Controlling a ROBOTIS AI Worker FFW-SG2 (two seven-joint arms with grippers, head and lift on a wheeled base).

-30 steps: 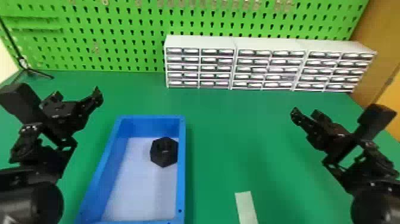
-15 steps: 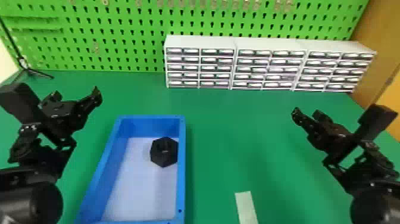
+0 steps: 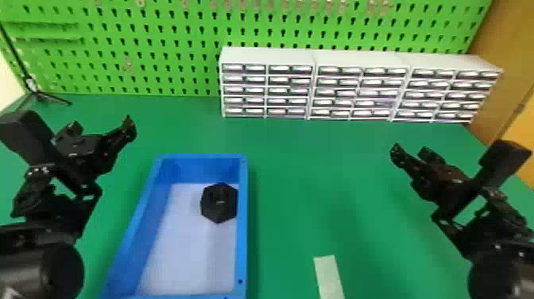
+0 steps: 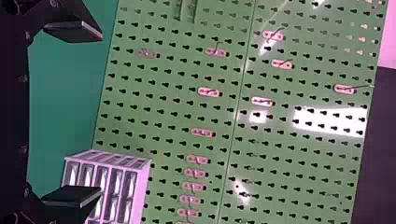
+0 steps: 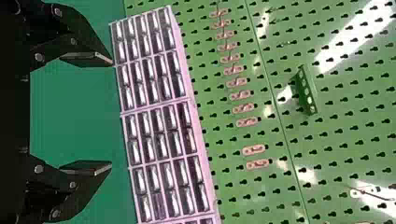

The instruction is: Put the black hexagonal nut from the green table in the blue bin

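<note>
1. Inside the blue bin (image 3: pixel 242 238), 1 black hexagonal nut (image 3: pixel 218 203) is lying beside the right-hand wall.
2. Left of the bin, the left gripper (image 3: pixel 102 125) is hovering, its 2 fingers standing wide apart.
3. Well to the right, the right gripper (image 3: pixel 410 149) is hovering above the green table (image 3: pixel 318 191), its 2 fingers also parting widely.
4. Behind, 3 drawer cabinets (image 3: pixel 359 59) are standing before the pegboard (image 3: pixel 159 55).

Head view: looks forward and down from above the bench (image 3: pixel 318 191). Wrist views: look across the bench from each arm, nearer the pegboard (image 3: pixel 171 39). Coverage common to all three: pegboard and drawer cabinets (image 3: pixel 270 55).
</note>
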